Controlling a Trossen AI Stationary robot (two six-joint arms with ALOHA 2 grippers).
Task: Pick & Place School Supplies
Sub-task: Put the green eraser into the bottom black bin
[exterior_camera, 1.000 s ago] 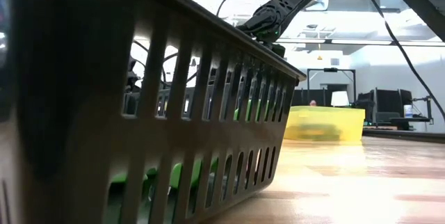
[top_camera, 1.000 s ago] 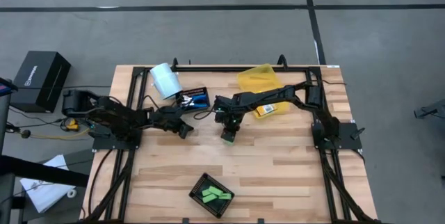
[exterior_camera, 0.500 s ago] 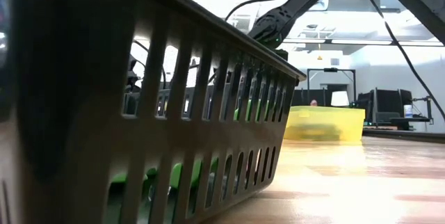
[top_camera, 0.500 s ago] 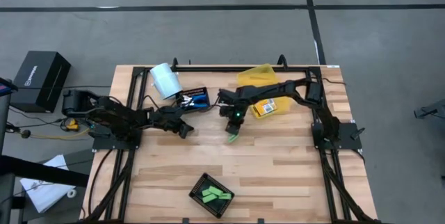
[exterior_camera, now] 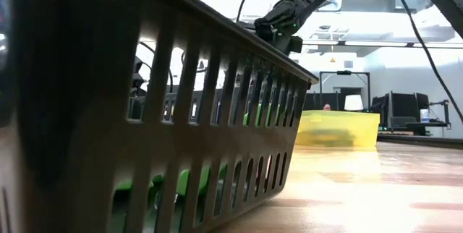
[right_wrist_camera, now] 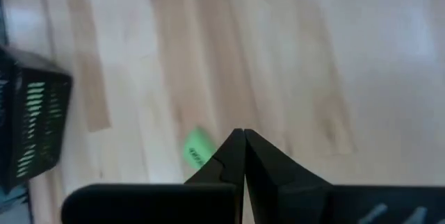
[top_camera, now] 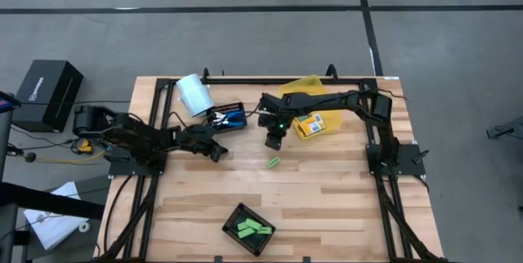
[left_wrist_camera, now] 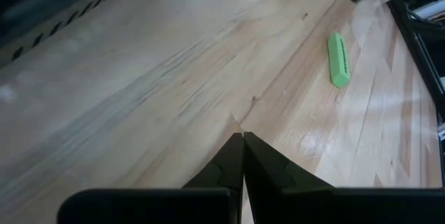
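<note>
Left arm waits low at the surface's (top_camera: 327, 206) left side, left hand (top_camera: 217, 153) clenched on nothing, fingertips pressed together just above the wood.

Pale white-blue cylinder (top_camera: 194, 95) lies near the far left edge. Just right of it, a black tray (top_camera: 227, 117) holds blue-handled scissor-like tools (top_camera: 233, 118).

Near edge, left of centre: a black slotted basket (top_camera: 248, 229) with light-green oblong pieces (top_camera: 253, 229) inside (three or so, hard to count).

Centre: one loose green oblong piece (top_camera: 274, 162) lies flat on bare wood, apart from everything. The right hand (top_camera: 274, 141) hangs above and just beyond it, clenched, gripping nothing; the piece shows beside its closed fingertips in the right wrist view (right_wrist_camera: 197, 147).

Right of centre, far side: yellow translucent bin (top_camera: 304, 91), with yellow-orange packs (top_camera: 310, 124) inside it, partly under the right arm.
</note>
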